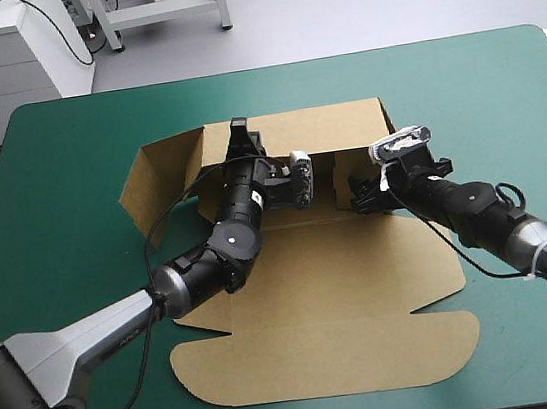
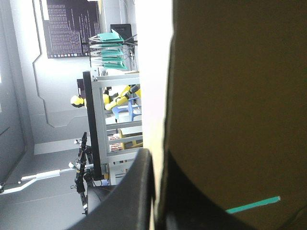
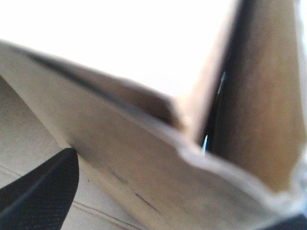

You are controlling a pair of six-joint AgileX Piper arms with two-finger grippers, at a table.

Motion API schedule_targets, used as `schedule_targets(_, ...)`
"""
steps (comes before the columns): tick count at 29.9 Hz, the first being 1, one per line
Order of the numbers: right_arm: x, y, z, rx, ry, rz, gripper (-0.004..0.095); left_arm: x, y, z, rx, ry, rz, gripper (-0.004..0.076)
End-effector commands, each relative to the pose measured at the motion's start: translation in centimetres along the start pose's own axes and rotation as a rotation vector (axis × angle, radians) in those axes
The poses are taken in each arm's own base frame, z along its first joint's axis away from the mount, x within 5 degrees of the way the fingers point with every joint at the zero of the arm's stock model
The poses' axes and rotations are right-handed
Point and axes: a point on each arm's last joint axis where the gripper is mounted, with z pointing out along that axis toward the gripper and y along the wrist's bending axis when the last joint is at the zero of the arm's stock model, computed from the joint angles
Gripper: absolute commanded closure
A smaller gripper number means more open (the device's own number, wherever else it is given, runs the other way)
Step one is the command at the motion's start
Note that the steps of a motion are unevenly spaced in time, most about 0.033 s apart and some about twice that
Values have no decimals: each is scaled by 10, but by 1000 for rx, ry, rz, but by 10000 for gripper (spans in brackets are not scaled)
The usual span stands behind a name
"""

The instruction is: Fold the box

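Cut sheet of brown board, the box point(image 1: 316, 300): centred on the teal-green table cover point(image 1: 64, 141).
Nearest: rounded lid flap point(image 1: 325, 364), flat, just short of the near table edge.
Next: base panel, flat.
Right gripper point(image 1: 361, 193): black fingers spread apart, board of a raised inner flap between them, near the right end of the far wall point(image 1: 334, 128).
Left gripper point(image 1: 240, 136): clamped on the near edge of the top panel jutting forward over the upright far wall.
Left side flap point(image 1: 150, 185): half raised.
Bare cover left, right and beyond.
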Motion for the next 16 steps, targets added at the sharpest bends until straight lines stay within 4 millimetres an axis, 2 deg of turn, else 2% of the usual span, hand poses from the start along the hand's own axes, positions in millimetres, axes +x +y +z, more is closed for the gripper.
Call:
schedule_targets(1, -17, -2, -11, 57, -79, 25, 112, 3, 28, -12, -100, 1, -20, 732)
schedule_targets(5, -18, -4, -11, 78, -84, 60, 119, 3, 28, -12, -100, 1, -20, 732)
schedule_targets(7, -17, -3, -11, 69, -83, 71, 167, 3, 28, -12, -100, 1, -20, 732)
schedule_targets(10, -17, 0, -11, 32, -74, 104, 387, 3, 28, -12, -100, 1, -20, 732)
schedule_targets(14, -16, 2, -11, 15, -71, 104, 924, 3, 28, -12, -100, 1, -20, 732)
schedule_targets(16, -16, 2, -11, 15, -71, 104, 913, 3, 28, -12, -100, 1, -20, 732)
